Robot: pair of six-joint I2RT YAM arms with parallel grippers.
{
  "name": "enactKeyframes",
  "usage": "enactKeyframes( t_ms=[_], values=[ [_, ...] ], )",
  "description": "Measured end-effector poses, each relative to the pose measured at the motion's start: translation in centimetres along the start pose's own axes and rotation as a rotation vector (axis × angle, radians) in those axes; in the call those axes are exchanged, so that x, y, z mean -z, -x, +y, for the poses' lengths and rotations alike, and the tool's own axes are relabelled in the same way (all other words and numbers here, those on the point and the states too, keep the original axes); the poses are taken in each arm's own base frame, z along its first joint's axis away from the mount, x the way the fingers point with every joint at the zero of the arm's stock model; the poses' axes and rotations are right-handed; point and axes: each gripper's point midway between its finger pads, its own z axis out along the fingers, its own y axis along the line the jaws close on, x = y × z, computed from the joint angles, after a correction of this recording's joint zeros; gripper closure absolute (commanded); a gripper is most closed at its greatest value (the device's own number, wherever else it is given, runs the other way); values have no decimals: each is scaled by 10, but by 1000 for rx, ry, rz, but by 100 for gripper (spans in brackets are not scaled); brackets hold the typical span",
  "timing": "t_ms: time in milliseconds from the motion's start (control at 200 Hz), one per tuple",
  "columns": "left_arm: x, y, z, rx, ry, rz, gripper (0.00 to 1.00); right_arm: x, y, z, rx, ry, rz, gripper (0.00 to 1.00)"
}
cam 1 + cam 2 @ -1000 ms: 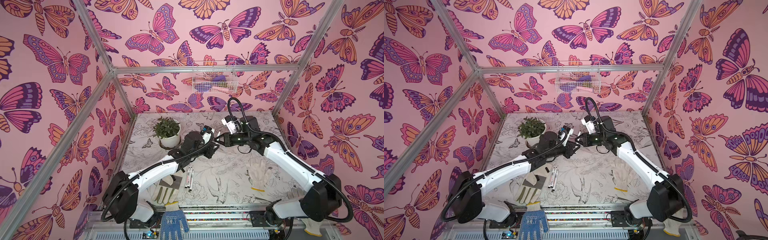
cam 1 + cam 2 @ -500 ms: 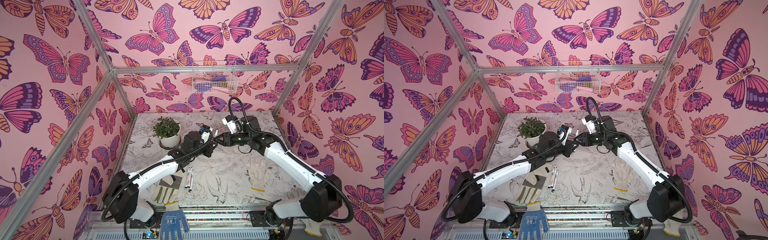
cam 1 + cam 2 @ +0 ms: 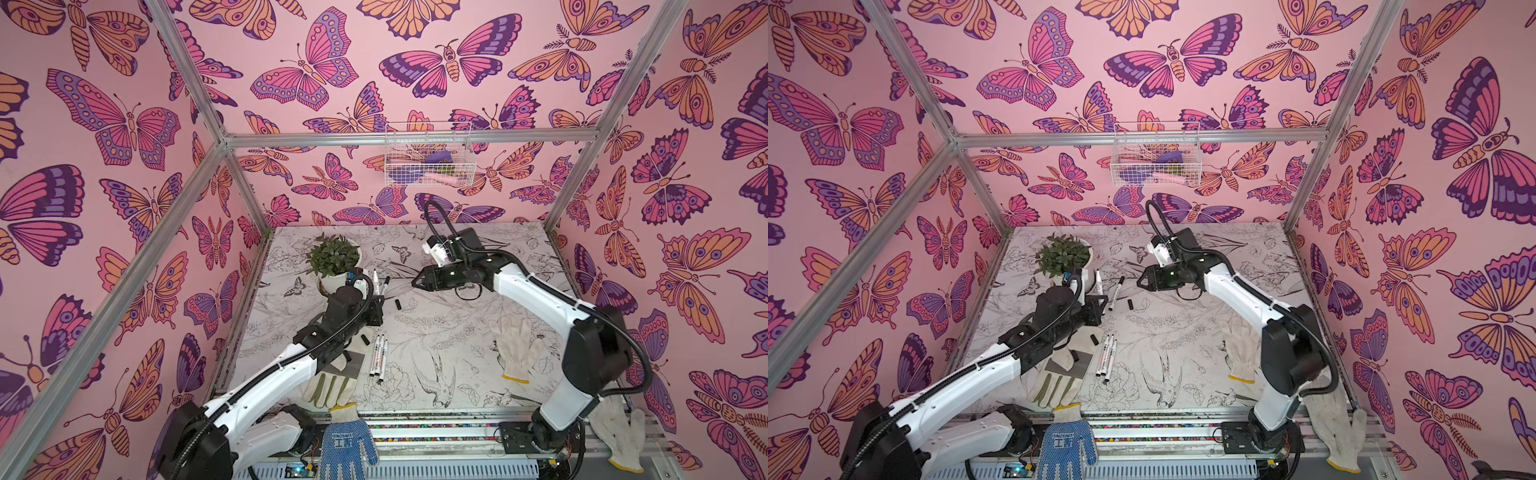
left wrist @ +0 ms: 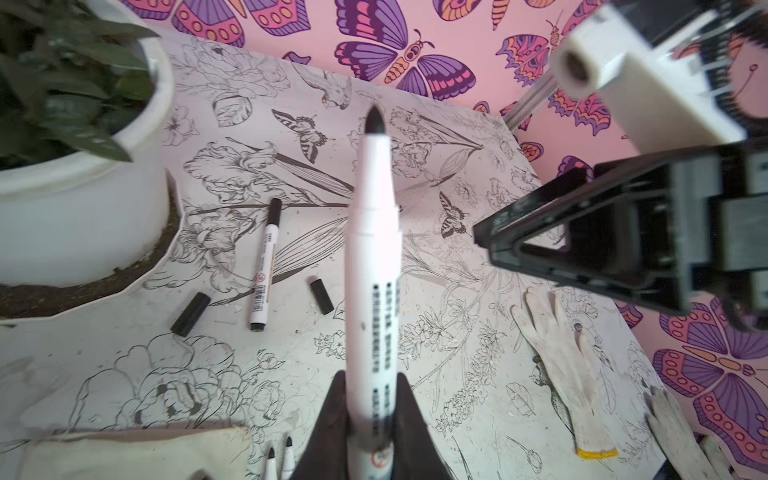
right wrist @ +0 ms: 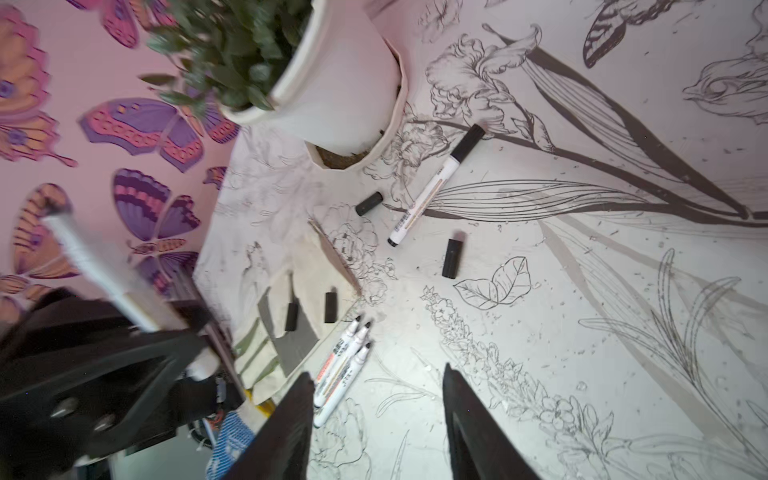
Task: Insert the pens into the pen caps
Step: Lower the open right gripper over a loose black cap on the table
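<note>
Slim white plastic marker pen point(image 4: 372, 270), dark felt tip bare, is clamped by its tail in the left claw point(image 4: 368, 399), long axis raised off the table point(image 4: 124, 340) just beside the round white plant pot point(image 4: 83, 216). Right claw point(image 5: 376, 372) hangs spread and empty; a smooth black cylindrical cap point(image 5: 453, 258) lies flat ahead of it, farther from the pot, nearer the right arm.

My left gripper point(image 4: 370, 376) has backed away from the meeting spot beside the potted plant point(image 3: 334, 257) and now sits nearer the pot's front side. Its fingers have closed down fully on the pen point(image 4: 372, 249). My right gripper point(image 5: 376, 372) has spread its fingers wide, with nothing between them, and has slid closer to the plant. A clear gap has opened between the two.
</note>
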Motion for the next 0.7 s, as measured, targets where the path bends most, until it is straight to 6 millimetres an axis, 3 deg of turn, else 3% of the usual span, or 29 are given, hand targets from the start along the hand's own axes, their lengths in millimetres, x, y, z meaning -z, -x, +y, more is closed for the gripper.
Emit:
enactKeyframes(
  t_ms=[200, 295, 411, 701],
  values=[
    [3, -7, 17, 28, 60, -2, 100, -80, -24, -20, 120, -210, 205, 44],
    [3, -7, 17, 34, 60, -2, 100, -106, -39, -33, 137, -270, 274, 44],
    [3, -7, 17, 37, 57, -1, 100, -119, -51, -51, 128, -327, 333, 43],
    [5, -5, 16, 41, 53, -4, 100, -132, -40, -64, 167, -412, 325, 44]
  ],
)
